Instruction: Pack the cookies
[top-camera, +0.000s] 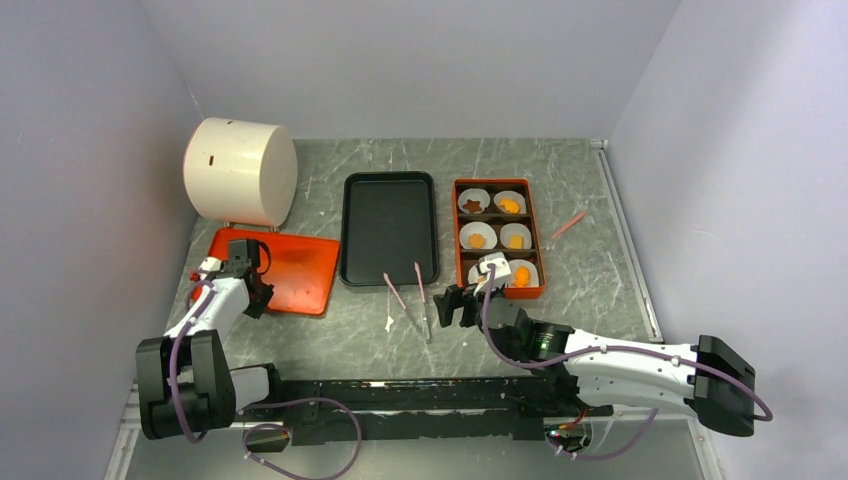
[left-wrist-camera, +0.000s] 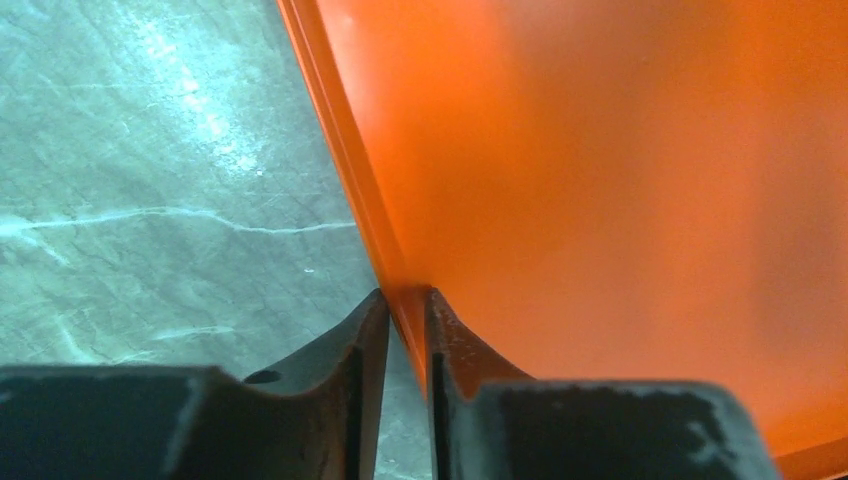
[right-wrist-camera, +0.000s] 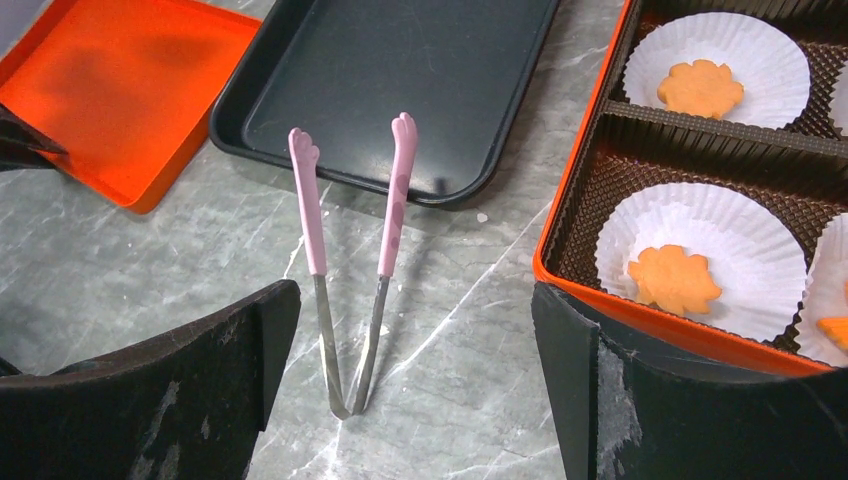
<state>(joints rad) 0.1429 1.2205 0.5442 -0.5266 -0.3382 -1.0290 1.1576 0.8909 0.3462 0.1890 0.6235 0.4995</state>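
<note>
The cookies (top-camera: 510, 205) lie in white paper cups inside the orange box (top-camera: 455, 235); most are orange and one is a dark brown star (top-camera: 470, 206). The right wrist view shows two orange ones (right-wrist-camera: 700, 88) (right-wrist-camera: 672, 278). My left gripper (top-camera: 250, 283) (left-wrist-camera: 407, 300) is shut on the rim of the flat orange lid (top-camera: 300, 270) (left-wrist-camera: 620, 180) at its near left side. My right gripper (top-camera: 455, 305) (right-wrist-camera: 415, 295) hovers open just left of the box's near corner. The pink-tipped tongs (top-camera: 420, 290) (right-wrist-camera: 398, 190) lie on the table below it, untouched.
A black tray (top-camera: 390, 225) sits between the lid and the box. A white cylinder (top-camera: 240, 170) lies on its side at the back left. A thin pink stick (top-camera: 567, 225) lies right of the box. Walls close in on the left, back and right.
</note>
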